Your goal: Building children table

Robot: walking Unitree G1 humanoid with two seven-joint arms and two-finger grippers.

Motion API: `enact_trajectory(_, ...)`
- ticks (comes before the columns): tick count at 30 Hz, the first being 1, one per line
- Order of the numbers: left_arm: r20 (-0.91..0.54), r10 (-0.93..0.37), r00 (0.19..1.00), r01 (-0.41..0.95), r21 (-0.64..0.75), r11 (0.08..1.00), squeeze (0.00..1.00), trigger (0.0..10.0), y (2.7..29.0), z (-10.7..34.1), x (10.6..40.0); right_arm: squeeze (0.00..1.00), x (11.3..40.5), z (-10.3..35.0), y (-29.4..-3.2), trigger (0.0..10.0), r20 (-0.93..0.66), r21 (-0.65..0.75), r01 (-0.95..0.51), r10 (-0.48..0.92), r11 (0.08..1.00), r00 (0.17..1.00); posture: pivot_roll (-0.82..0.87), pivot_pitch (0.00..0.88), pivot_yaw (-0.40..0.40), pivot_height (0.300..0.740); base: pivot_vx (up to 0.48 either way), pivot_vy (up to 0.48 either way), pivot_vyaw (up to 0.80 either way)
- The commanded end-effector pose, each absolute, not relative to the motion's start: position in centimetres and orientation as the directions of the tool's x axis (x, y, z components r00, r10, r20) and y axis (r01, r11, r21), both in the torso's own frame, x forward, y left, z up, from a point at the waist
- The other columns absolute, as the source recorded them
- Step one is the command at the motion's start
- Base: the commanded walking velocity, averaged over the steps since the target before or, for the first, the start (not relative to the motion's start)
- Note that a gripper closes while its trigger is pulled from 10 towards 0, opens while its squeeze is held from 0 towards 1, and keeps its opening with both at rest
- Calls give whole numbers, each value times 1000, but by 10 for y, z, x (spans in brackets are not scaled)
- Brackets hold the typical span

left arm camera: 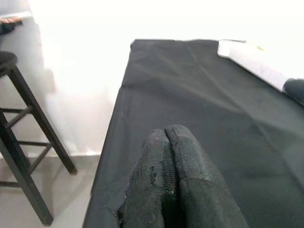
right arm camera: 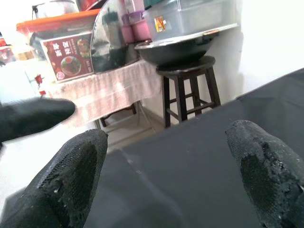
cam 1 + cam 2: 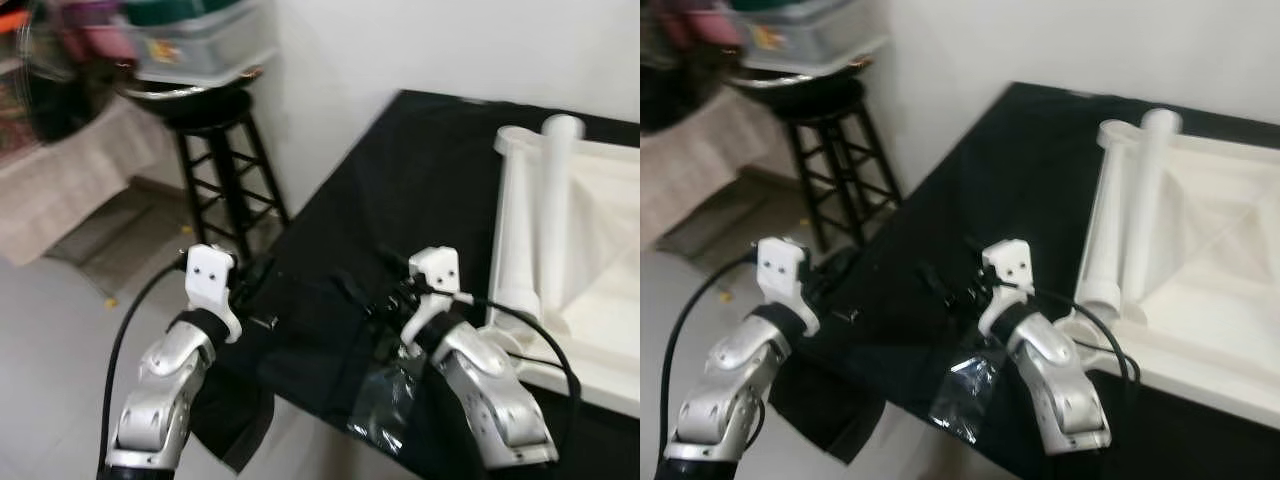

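Observation:
A white children's table (image 3: 1210, 230) lies upside down on a black-covered work table (image 3: 400, 180). Two white round legs (image 3: 1145, 200) lie along its near-left side. My right gripper (image 2: 166, 156) is open, with nothing between its fingers (image 2: 71, 175); it hovers over the black cloth just left of the legs' near ends. My left gripper (image 1: 166, 137) is shut and empty, held at the work table's left front corner. A crumpled clear plastic bag (image 3: 385, 400) lies on the cloth under my right forearm.
A black wooden stool (image 3: 215, 150) stands by the white wall left of the work table, bearing a dark pan and a lidded plastic box (image 3: 195, 40). Further left is a cloth-draped table (image 3: 70, 180) with clutter. Pale floor lies below my left arm.

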State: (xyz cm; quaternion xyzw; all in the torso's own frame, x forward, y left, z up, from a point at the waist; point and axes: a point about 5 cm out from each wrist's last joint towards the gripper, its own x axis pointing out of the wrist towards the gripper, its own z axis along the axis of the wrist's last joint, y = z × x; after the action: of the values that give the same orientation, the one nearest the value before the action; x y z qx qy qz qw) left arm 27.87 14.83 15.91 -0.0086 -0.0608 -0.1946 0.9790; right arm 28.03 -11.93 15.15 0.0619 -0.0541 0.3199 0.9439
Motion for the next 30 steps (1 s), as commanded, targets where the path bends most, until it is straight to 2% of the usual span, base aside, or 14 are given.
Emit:
enact_trajectory(1,119,-393,912,395,3,919,0,10000,149,160,278,0,280,158,-122,10000,165,84,-615,597,784,785,-19,83,57,740,0,0,-800)
enact_trajectory(13,171,-509,844,512,27,858,0,10000,137,180,276,0,282,178,-124,10000,223,58,-625,600,779,769,-21,85,58,740,0,0,-800)
enact_trajectory(23,200,-458,866,460,41,887,0,10000,140,188,283,0,285,180,-127,10000,224,51,-609,585,792,780,-27,81,55,740,0,0,-800)
enact_trajectory(30,210,-464,861,469,26,883,0,10000,139,190,282,0,287,179,-126,10000,215,35,-588,569,808,794,-26,79,51,740,0,0,-800)
